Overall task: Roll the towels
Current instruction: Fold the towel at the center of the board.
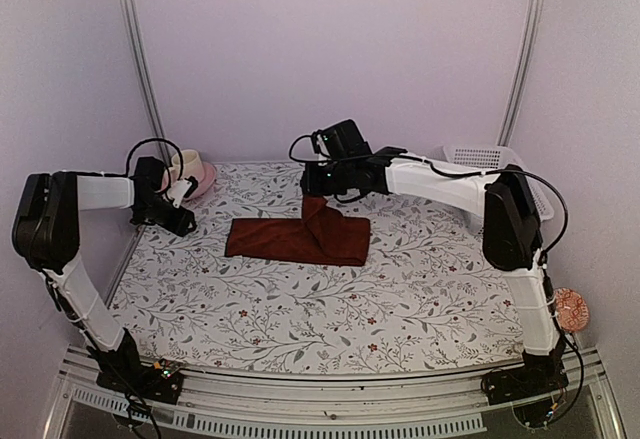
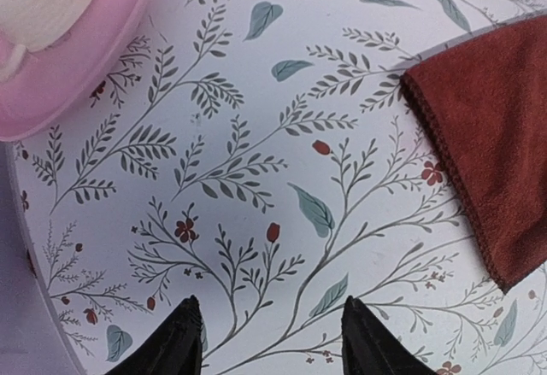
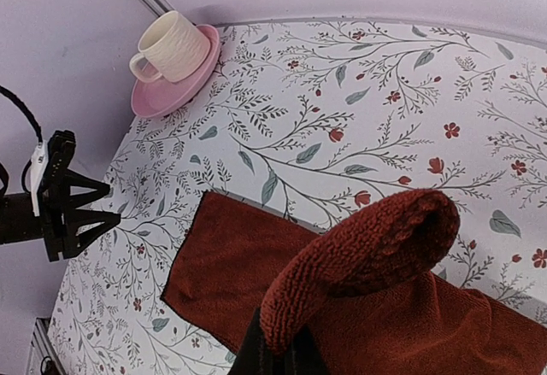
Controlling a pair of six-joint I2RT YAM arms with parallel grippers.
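Note:
A dark maroon towel (image 1: pixel 290 240) lies across the middle of the floral table cover. My right gripper (image 1: pixel 316 195) is shut on its far edge and holds a fold of it lifted off the table. In the right wrist view that lifted fold (image 3: pixel 367 251) curls up from my right gripper (image 3: pixel 278 362) at the bottom edge, with the flat part of the towel (image 3: pixel 231 268) spread to the left. My left gripper (image 2: pixel 272 341) hangs open over bare cover, left of the towel's end (image 2: pixel 491 136). It holds nothing. The light-blue towel is out of view.
A cream cup (image 1: pixel 184 169) sits on a pink saucer (image 1: pixel 203 181) at the far left corner, close behind the left gripper. A white slotted basket (image 1: pixel 480 158) stands at the far right. A small patterned round thing (image 1: pixel 571 310) hangs off the right edge.

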